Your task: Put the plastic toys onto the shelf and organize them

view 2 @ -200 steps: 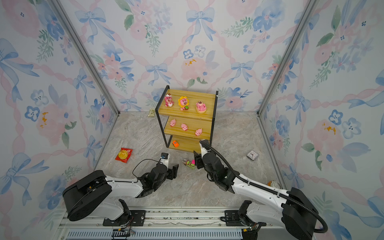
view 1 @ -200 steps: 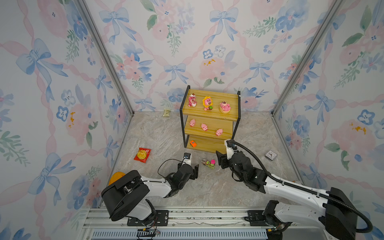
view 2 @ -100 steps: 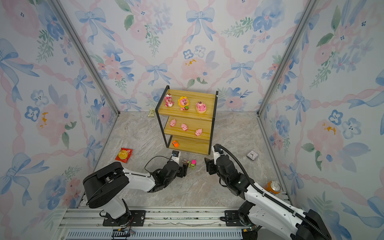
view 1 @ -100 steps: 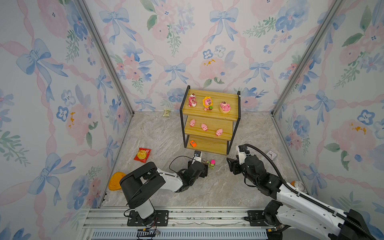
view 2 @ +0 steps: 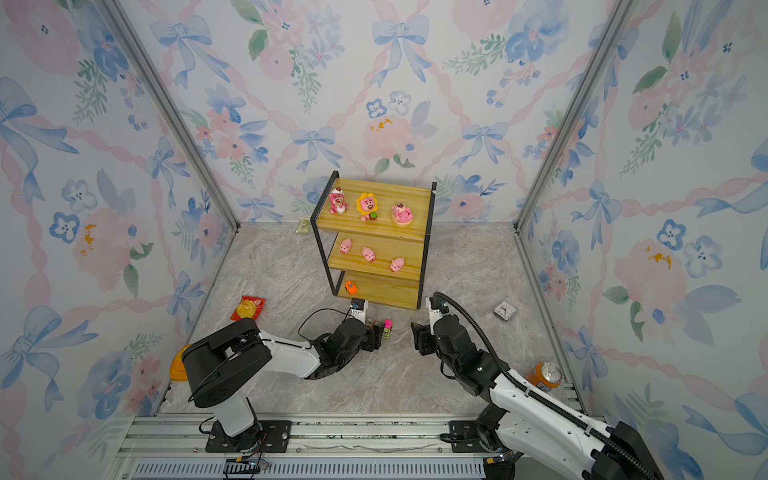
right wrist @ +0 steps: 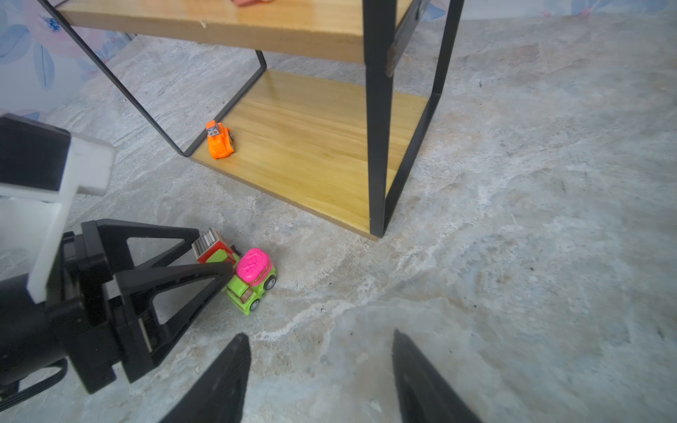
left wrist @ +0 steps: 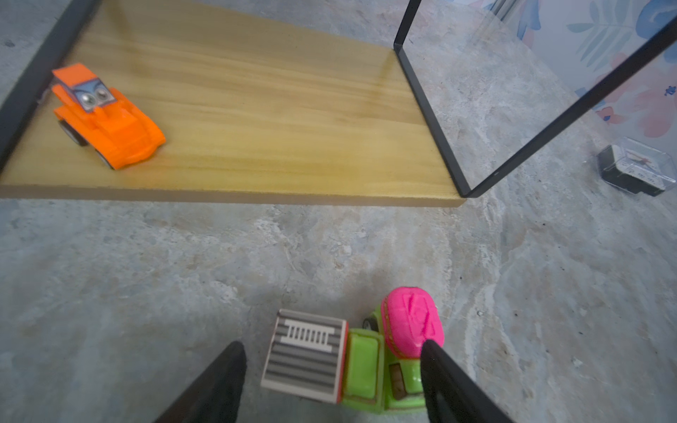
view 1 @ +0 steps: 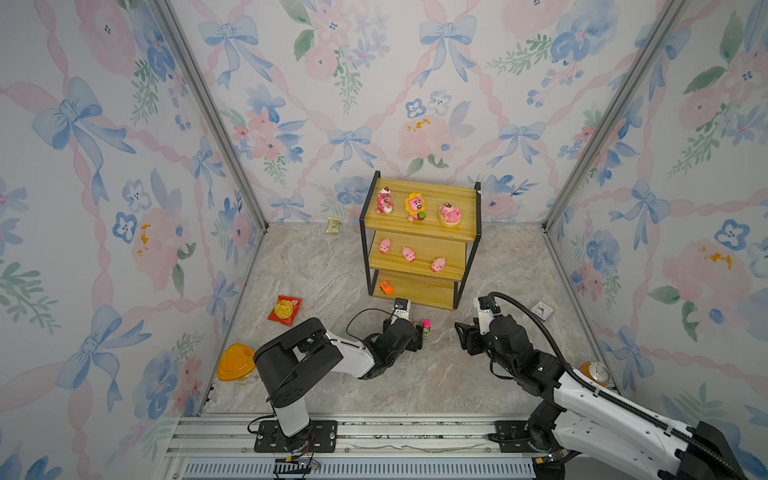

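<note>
Count: shelf (view 1: pixel 465 199) x1, 3 tiers. Bears (view 1: pixel 415 206) x3, top tier. Pigs (view 1: pixel 409 254) x3, mid tier. Cars x3: orange car (left wrist: pixel 106 119) on bottom tier; grey car (left wrist: pixel 306 353) + pink-green car (left wrist: pixel 412 322) side by side on desk (view 1: pixel 332 266), just in front of shelf. L pincer (left wrist: pixel 330 346) spread, straddling both cars. R pincer (right wrist: pixel 319 335) spread, empty. Vs 1 s ago: L pincer has advanced to the cars; R pincer has backed off rightward.

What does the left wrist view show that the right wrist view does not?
Only the left wrist view: a small clear-cased clock. Only the right wrist view: the whole left gripper, jaws open around two cars, and the middle board of the yellow wooden shelf. Both: the orange toy car on the bottom board, and the grey striped car beside the pink-green car on the floor.
</note>
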Action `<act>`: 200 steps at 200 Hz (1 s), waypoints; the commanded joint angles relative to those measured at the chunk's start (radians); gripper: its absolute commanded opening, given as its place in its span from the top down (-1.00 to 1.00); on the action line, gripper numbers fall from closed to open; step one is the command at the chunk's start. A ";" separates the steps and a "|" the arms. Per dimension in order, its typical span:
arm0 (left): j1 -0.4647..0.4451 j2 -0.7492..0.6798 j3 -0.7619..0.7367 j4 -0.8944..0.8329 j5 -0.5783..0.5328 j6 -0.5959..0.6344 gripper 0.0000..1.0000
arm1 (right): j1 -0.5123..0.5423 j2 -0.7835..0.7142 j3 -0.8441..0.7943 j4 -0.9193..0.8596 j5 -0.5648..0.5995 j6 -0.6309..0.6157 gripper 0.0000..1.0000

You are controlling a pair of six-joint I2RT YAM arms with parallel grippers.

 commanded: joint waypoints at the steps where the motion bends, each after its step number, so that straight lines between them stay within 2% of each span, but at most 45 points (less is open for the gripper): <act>1: -0.002 0.018 0.019 -0.013 -0.002 -0.024 -0.49 | -0.009 -0.014 -0.020 -0.010 -0.003 0.026 -0.28; 37: -0.002 0.013 0.021 -0.050 -0.019 0.006 -0.35 | -0.008 -0.016 -0.024 -0.009 0.004 0.026 -0.28; 64: 0.000 0.005 0.018 -0.070 -0.019 0.029 -0.15 | -0.009 -0.011 -0.022 -0.010 0.005 0.025 -0.28; 127: 0.031 -0.036 -0.021 -0.089 0.033 0.120 0.02 | -0.011 -0.016 -0.025 -0.024 0.013 0.025 -0.28; 153: 0.044 -0.065 -0.043 -0.100 0.045 0.197 0.04 | -0.011 -0.013 -0.025 -0.039 -0.001 0.014 -0.28; 177: 0.071 -0.099 -0.063 -0.128 0.050 0.218 0.06 | -0.011 -0.001 -0.022 -0.049 -0.028 0.007 -0.27; 200: 0.082 -0.135 -0.090 -0.130 0.053 0.227 -0.03 | -0.011 0.011 -0.032 -0.029 -0.043 0.020 -0.27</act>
